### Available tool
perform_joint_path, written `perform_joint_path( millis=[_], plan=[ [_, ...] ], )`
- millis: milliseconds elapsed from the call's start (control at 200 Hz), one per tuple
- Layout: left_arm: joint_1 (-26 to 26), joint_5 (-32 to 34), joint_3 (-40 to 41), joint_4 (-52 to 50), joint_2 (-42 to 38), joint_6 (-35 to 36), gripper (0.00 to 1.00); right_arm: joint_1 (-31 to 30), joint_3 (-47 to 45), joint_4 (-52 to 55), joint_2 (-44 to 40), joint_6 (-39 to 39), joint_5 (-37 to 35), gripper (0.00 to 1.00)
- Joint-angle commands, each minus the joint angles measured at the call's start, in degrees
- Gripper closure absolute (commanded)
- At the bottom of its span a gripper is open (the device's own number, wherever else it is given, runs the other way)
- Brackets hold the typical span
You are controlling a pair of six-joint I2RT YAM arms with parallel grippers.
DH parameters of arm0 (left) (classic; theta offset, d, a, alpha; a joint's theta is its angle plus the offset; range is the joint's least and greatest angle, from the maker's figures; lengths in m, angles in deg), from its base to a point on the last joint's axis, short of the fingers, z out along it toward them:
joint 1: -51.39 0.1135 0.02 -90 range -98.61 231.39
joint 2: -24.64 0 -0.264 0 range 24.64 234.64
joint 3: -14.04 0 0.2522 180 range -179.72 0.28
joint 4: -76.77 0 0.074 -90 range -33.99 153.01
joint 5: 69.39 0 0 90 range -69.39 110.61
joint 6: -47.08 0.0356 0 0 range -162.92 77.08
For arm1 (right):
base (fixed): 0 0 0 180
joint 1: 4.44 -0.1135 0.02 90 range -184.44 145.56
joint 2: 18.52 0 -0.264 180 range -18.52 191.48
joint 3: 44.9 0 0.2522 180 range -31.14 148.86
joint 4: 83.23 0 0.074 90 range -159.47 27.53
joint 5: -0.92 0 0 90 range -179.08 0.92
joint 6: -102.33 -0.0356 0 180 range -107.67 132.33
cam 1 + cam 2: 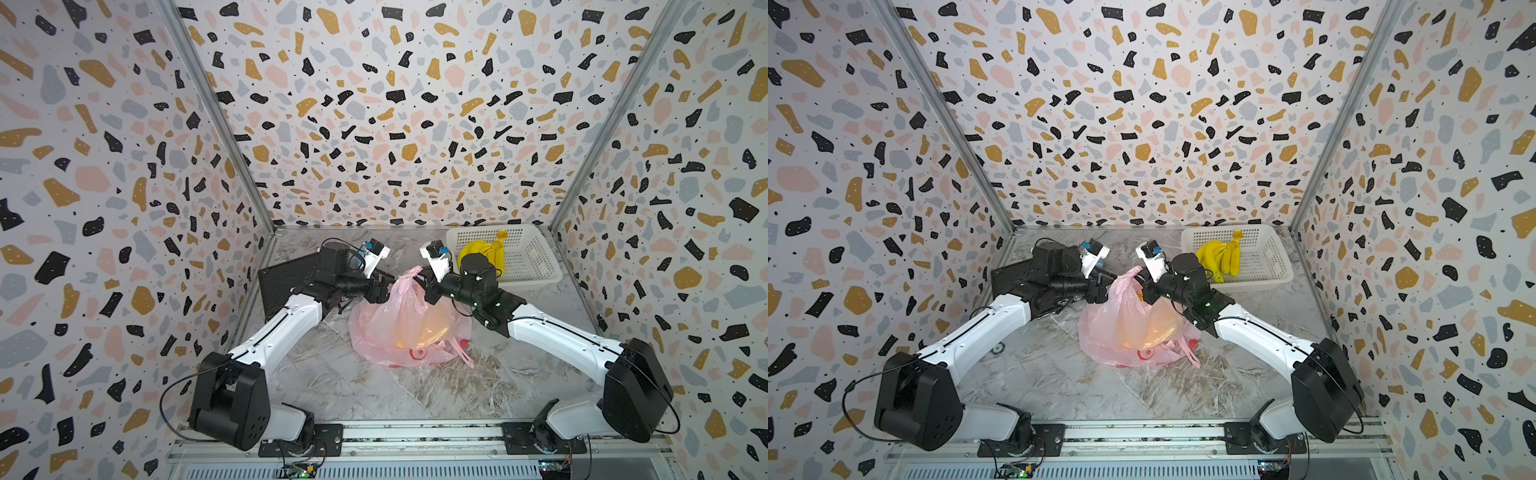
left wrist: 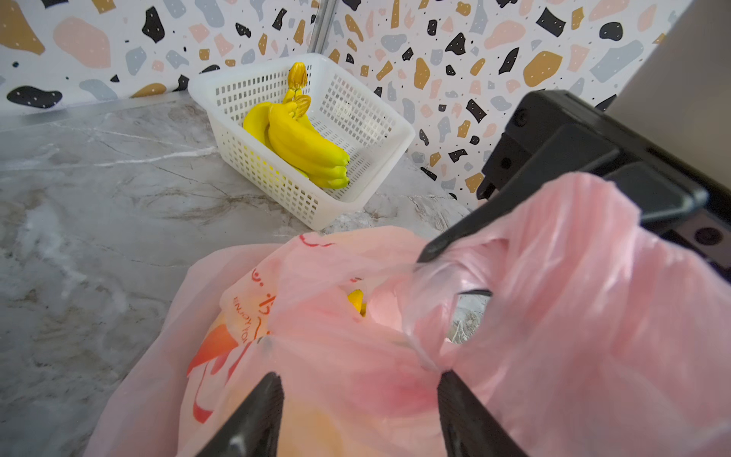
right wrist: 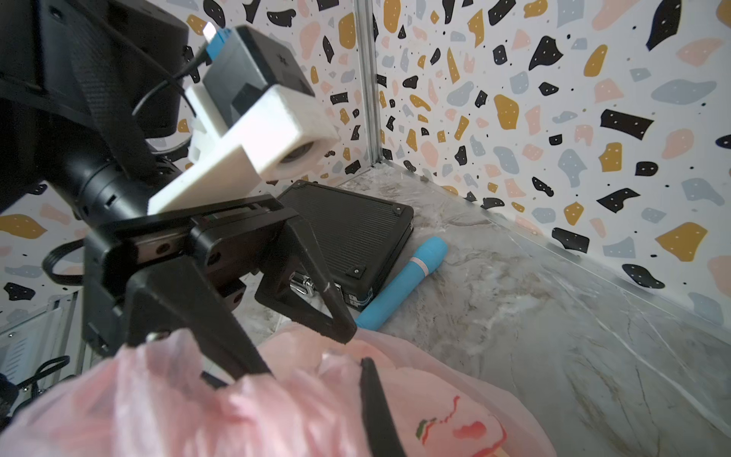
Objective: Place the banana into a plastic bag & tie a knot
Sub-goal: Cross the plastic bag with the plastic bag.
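A pink plastic bag (image 1: pixel 399 328) lies mid-table with a banana (image 1: pixel 432 328) showing yellow through its film; the banana's tip (image 2: pixel 356 302) peeks out at the mouth. My left gripper (image 1: pixel 380 291) is at the bag's raised top from the left. It is open, fingers (image 2: pixel 261 411) apart with pink film between them. My right gripper (image 1: pixel 424 284) comes from the right and is shut on a bunched strip of the bag's top (image 2: pixel 455 253). In the right wrist view only one of its fingers (image 3: pixel 374 395) shows above the film. A loose bag handle (image 1: pixel 461 349) trails on the table.
A white mesh basket (image 1: pixel 540 266) at the back right holds another banana bunch (image 1: pixel 482 249). A black case (image 3: pixel 348 229) and a blue cylinder (image 3: pixel 407 285) lie at the back left by the wall. Patterned walls close in three sides.
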Motion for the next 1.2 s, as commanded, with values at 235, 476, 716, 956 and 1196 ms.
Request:
perform_joint_path(
  millis=[235, 476, 716, 956, 1196],
  plan=[
    [-0.3, -0.9, 9.0, 16.9, -6.0, -8.6, 0.32, -0.2, 0.6, -11.0, 0.9, -4.6, 5.0, 1.00],
    [-3.3, 6.2, 21.3, 34.5, -11.0, -20.1, 0.29, -0.2, -0.1, -16.6, 1.7, -6.6, 7.5, 1.00],
    [-4.2, 15.9, 27.0, 40.1, -12.6, -24.2, 0.28, -0.2, -0.6, -21.3, 4.5, -9.9, 14.1, 1.00],
    [-4.2, 24.4, 31.5, 35.4, -21.8, -23.6, 0.21, -0.2, -4.3, -36.8, 8.9, -17.5, 16.8, 1.00],
    [-3.9, 35.1, 30.5, 19.9, -32.3, -22.7, 0.17, -0.2, -3.5, -40.5, 11.2, -20.3, 16.8, 1.00]
  ],
)
